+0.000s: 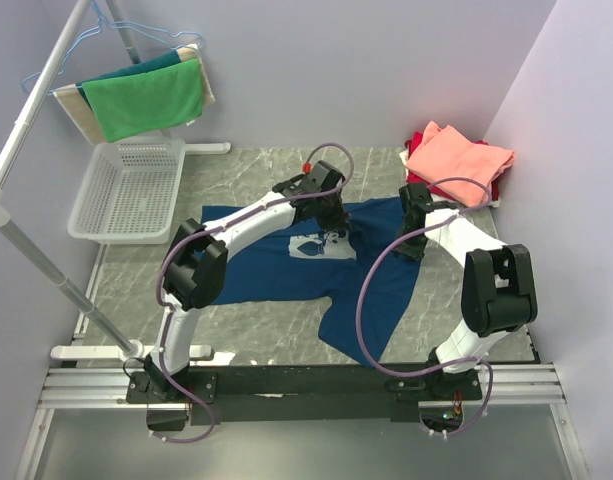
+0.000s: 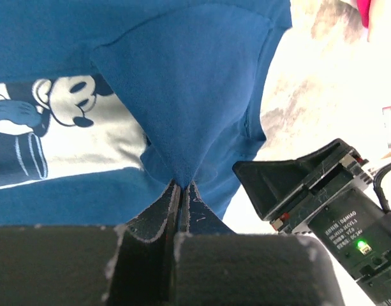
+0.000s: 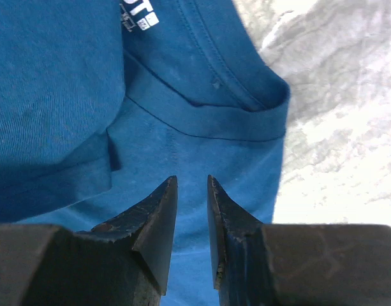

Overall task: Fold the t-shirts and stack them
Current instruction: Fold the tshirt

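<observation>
- Top external: the navy t-shirt [image 1: 256,270] lies spread across the middle of the worktop [image 1: 246,170], rumpled, with one part trailing toward the near edge.
- Its pale chest print [image 1: 316,243] faces up, just beside my left hand [image 1: 336,225], which is holding up the cloth at the shirt's far edge.
- My right hand [image 1: 410,252] is down on the shirt's right side, near the left one.
- A folded salmon-pink t-shirt [image 1: 456,158] lies on top of a red t-shirt [image 1: 491,188] at the far right corner, apart from the navy one.
- A white mesh basket [image 1: 126,190] stands at the far left, below a green cloth [image 1: 146,100] on a hanger.
- Left wrist: my left hand is clenched on a pinch of the navy cloth, which rises into a peaked fold between the fingers [image 2: 162,213].
- The cartoon-mouse print sits to the left of that fold, and the right arm's black hand shows at the right, over bare worktop.
- Right wrist: my right hand is released, a narrow gap between the fingers [image 3: 158,220] and nothing in it.
- It is over the navy shirt, close to the ribbed collar [image 3: 246,121], with the worktop showing to the right.
</observation>
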`<state>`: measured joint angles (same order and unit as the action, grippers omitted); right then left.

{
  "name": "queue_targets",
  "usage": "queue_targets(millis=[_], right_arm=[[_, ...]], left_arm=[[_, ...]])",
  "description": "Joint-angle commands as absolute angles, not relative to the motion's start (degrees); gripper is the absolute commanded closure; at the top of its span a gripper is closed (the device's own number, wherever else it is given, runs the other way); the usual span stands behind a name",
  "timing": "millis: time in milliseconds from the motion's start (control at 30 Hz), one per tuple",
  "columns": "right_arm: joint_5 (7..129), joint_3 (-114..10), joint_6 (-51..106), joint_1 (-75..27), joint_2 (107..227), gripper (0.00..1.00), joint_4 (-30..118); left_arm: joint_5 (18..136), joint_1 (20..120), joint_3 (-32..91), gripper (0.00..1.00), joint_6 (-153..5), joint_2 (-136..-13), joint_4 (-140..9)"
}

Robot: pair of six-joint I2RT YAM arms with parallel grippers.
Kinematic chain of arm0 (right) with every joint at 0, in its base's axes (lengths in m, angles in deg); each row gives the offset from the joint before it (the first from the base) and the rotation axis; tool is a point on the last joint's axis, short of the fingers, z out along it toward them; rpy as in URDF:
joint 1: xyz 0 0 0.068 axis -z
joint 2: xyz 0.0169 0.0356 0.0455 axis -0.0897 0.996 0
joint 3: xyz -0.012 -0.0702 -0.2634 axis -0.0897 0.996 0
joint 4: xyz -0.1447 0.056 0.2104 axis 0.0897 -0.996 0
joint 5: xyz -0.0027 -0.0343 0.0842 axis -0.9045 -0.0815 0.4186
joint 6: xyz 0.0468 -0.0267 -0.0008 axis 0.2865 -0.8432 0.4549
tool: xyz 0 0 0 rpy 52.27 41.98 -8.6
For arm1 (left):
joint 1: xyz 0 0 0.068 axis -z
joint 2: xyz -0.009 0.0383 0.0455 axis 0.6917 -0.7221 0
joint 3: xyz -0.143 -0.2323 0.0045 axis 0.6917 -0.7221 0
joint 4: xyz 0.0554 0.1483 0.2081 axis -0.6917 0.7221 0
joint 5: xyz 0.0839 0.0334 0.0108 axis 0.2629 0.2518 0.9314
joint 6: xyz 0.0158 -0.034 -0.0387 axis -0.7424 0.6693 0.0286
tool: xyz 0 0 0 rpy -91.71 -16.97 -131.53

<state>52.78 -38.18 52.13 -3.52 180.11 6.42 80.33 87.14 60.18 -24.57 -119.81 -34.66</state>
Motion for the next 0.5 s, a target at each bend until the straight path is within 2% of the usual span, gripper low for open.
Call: queue_targets(millis=[0, 467], right_arm=[[54.8, -38.0, 52.2, -3.2, 180.2, 0.67, 10.2], [67.3, -38.0, 52.4, -5.6, 186.0, 0.65, 18.2]], left_arm=[[83.0, 87.0, 60.4, 0.99, -25.7, -118.2, -34.3], [83.0, 86.3, 64.5, 0.99, -27.2, -122.3, -29.5]])
